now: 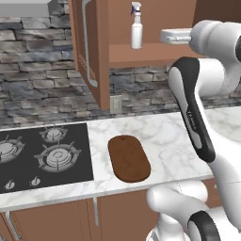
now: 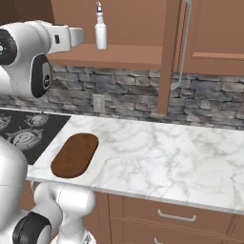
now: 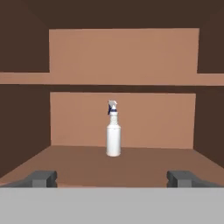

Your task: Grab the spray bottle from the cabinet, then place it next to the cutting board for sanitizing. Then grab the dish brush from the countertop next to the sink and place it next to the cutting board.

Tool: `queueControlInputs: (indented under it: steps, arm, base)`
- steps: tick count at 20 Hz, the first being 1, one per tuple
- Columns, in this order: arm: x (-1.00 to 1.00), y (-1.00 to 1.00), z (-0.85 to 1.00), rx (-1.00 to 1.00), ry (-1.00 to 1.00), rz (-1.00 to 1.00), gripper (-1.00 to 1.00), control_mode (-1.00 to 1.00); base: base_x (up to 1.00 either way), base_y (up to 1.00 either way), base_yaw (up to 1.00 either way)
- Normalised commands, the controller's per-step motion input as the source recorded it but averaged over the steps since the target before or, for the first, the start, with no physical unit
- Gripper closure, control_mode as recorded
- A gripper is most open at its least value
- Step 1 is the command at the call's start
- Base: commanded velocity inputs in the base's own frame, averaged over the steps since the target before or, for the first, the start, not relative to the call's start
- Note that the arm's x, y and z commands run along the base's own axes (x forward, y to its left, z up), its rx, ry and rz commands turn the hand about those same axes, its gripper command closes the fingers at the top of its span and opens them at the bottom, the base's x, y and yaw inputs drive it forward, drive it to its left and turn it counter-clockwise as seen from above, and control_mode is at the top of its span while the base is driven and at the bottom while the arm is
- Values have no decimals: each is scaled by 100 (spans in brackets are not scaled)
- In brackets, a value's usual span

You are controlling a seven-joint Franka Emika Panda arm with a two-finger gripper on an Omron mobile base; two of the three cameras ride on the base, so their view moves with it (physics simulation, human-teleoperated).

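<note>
The spray bottle (image 1: 136,27) (image 2: 100,28) (image 3: 113,133), white with a blue-grey trigger head, stands upright on the inner shelf of the open reddish-brown cabinet (image 1: 141,55) (image 2: 114,55). My gripper (image 3: 113,178) (image 1: 165,36) (image 2: 79,36) is level with that shelf, just in front of the cabinet opening. It points at the bottle and is open, with nothing between its fingers. The bottle is centred between the fingertips (image 3: 42,178) but well beyond them. The dark brown cutting board (image 1: 129,158) (image 2: 75,154) lies flat on the white marble countertop (image 1: 164,136) (image 2: 157,152) below. The dish brush and the sink are out of view.
The cabinet door (image 1: 87,47) (image 2: 171,57) hangs open, edge-on, with a silver bar handle. A black stovetop (image 1: 42,155) (image 2: 24,131) sits left of the board. A stone backsplash with a wall outlet (image 1: 116,103) (image 2: 98,102) runs behind. Drawer cabinets (image 2: 176,217) sit under the counter.
</note>
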Motion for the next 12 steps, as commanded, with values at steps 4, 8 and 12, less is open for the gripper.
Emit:
queueControlInputs:
  steps: [4,8,12]
  arm:
    - [36,-1,-2,0,0,0,-100,-100]
    - [38,-1,-5,0,0,0,-100,-100]
    - [35,-2,-1,0,0,0,-100,-100]
  base:
    - [0,0,0]
    - [0,0,0]
    - [0,0,0]
